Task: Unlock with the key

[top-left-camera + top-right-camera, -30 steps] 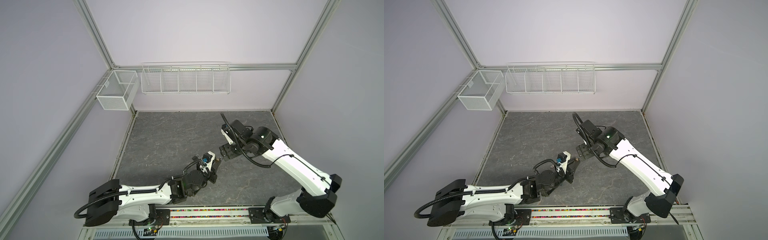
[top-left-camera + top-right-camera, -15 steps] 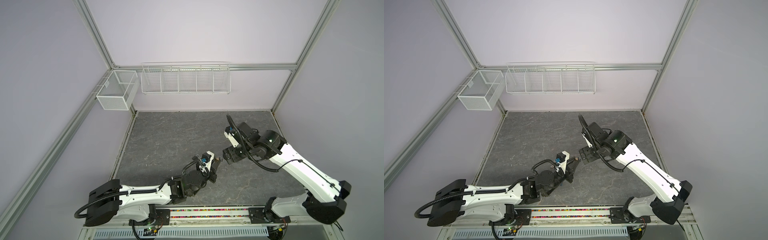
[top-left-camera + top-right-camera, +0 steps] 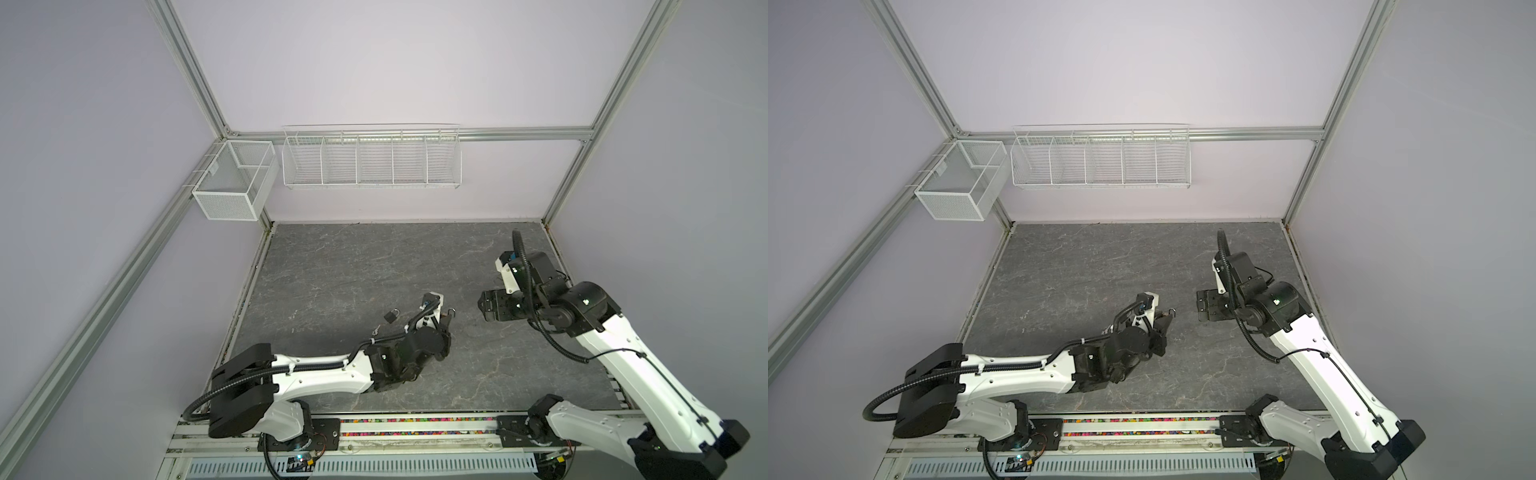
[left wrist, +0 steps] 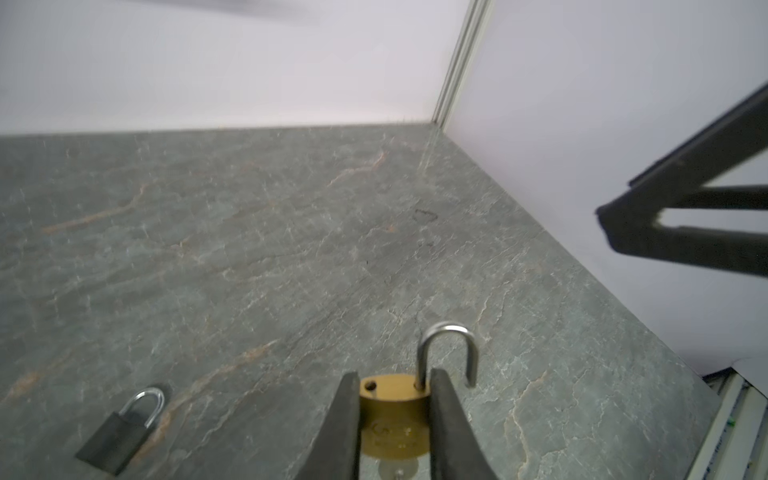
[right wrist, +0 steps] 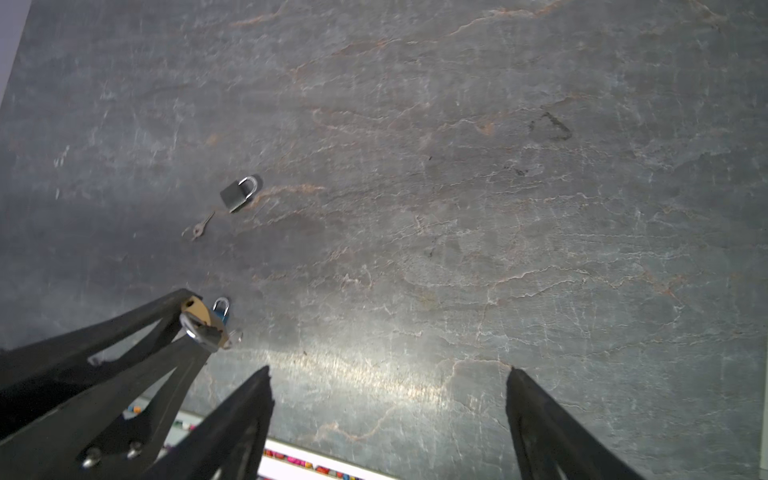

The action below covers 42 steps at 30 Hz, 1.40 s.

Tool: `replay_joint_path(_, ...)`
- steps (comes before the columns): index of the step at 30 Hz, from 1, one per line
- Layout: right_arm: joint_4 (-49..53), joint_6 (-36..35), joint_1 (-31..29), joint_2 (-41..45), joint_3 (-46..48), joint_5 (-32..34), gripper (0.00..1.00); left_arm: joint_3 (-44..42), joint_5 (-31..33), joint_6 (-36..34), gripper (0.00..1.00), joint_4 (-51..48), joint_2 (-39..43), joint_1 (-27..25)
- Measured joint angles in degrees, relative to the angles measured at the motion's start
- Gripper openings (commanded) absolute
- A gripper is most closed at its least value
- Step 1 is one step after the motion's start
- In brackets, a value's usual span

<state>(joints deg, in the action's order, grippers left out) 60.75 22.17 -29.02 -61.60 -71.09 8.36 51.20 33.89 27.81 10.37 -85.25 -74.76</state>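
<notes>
- Between my left fingers [image 4: 446, 415] sits the brass padlock [image 4: 392, 415]. My left gripper [image 4: 395, 374] is clenched on its two edges, and the body fills the gap fully.
- Its shackle [image 4: 446, 334] stands out beyond my fingertips, swung open, with one leg free of the body.
- Under the body a small silver piece [image 4: 395, 468] shows; I cannot tell if it is a key.
- My right gripper [image 5: 388, 370] is released, the fingers spread wide and holding nothing. The padlock stays outside them, off to one side and apart.
- On the table [image 4: 249, 249] a grey padlock [image 4: 118, 428] lies flat, well apart from my left fingers, with a loose key [image 5: 203, 224] just beside it.
</notes>
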Motion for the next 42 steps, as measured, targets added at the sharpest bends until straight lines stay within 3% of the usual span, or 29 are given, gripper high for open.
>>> replay_joint_path(7, -8.0, 3.4, 10.6, 1.1, 12.3, -7.1, 0.89, 15.8, -5.7, 12.8, 0.00, -17.9, -15.1, 6.3)
replay_joint_path(17, -13.0, 4.7, 18.4, 1.1, 17.7, -12.4, 0.89, 40.0, -9.5, 19.7, 0.00, -40.0, -33.3, 10.7)
replay_joint_path(29, -14.7, 4.8, 19.7, 1.1, 19.4, -15.3, 0.89, 44.5, -13.0, 21.9, 0.00, -48.7, -39.7, 15.4)
replay_joint_path(42, -15.7, 4.8, 19.9, 1.0, 19.4, -16.8, 0.89, 47.7, -15.6, 22.3, 0.00, -50.0, -42.9, 16.6)
